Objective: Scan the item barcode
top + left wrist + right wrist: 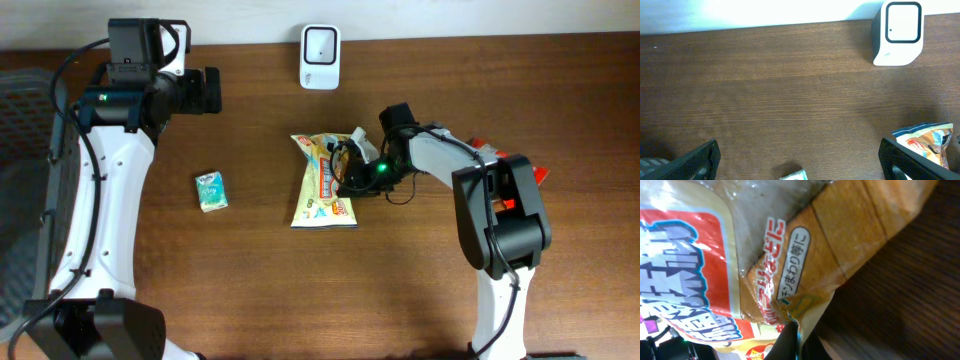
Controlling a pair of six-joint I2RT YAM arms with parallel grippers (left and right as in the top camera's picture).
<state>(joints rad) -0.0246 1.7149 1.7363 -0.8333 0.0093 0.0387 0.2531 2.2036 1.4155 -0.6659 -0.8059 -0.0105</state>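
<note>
The item, a yellow and red snack bag (322,185), lies flat on the brown table at the centre. My right gripper (352,170) is at the bag's right edge, shut on it. In the right wrist view the bag (715,255) fills the frame, and the dark fingers (790,342) pinch its crimped edge at the bottom. No barcode shows. The white scanner (320,44) stands at the table's back edge; in the left wrist view the scanner (897,32) is at top right. My left gripper (212,90) hangs open at the back left, holding nothing.
A small green box (211,190) lies left of the bag; its corner (794,175) shows under the left gripper (801,162). A black basket (20,130) stands at the far left. A red-orange object (540,172) peeks out behind the right arm.
</note>
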